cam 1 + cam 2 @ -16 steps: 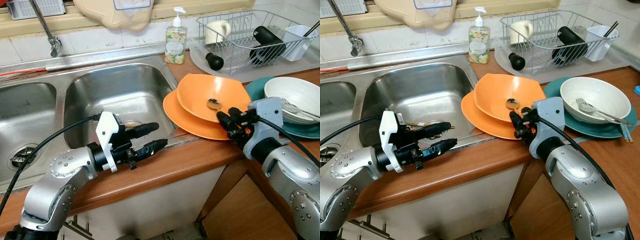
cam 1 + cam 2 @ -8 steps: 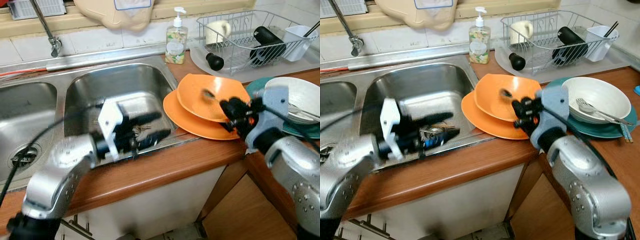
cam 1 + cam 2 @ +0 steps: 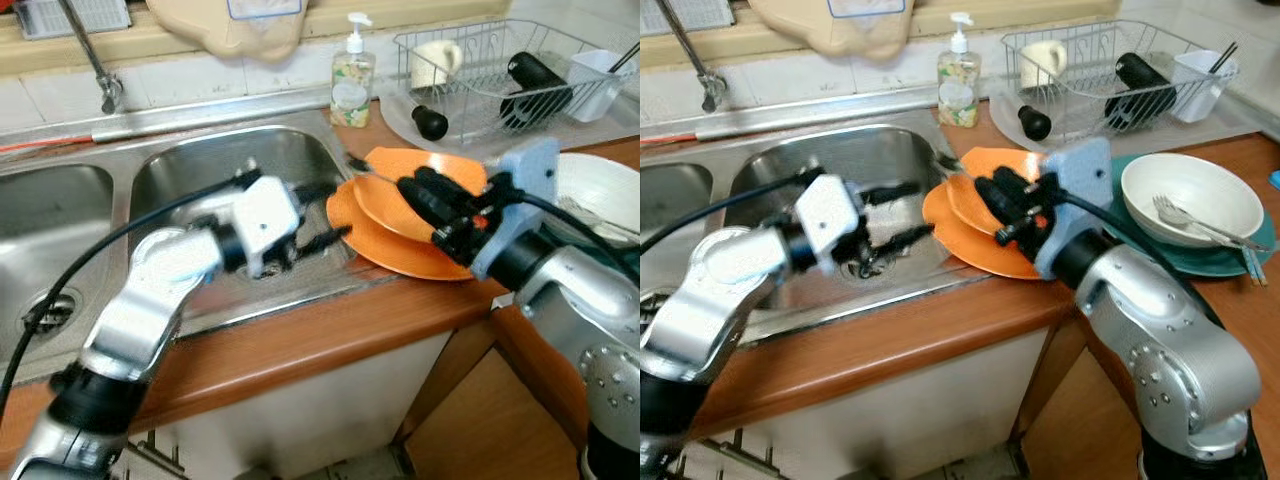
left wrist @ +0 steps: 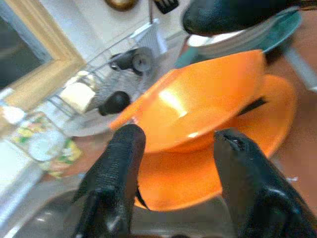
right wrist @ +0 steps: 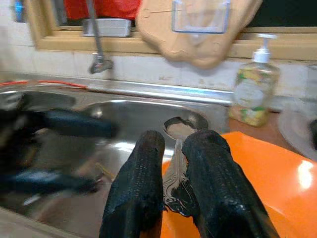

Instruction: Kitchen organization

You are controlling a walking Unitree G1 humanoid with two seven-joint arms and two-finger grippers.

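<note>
Orange bowl (image 3: 415,190) sits emptied; the right end effector (image 5: 173,168) pinches a spoon (image 5: 173,148), likely carrying it sinkward. The left end effector (image 4: 173,163) hovers spread, empty.

two silver arms with screwed round joints and black cables; left hand (image 3: 318,214) white-cased, right hand (image 3: 420,205) pale blue-cased, ribbed black fingers (image 5: 136,188).

Right tool (image 3: 425,195) over orange bowl (image 3: 400,200), left tool (image 3: 315,215) over sink (image 3: 190,170)

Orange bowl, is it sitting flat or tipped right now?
Tipped: the orange bowl leans on the orange plate, one rim raised, beside the right tool.
</note>
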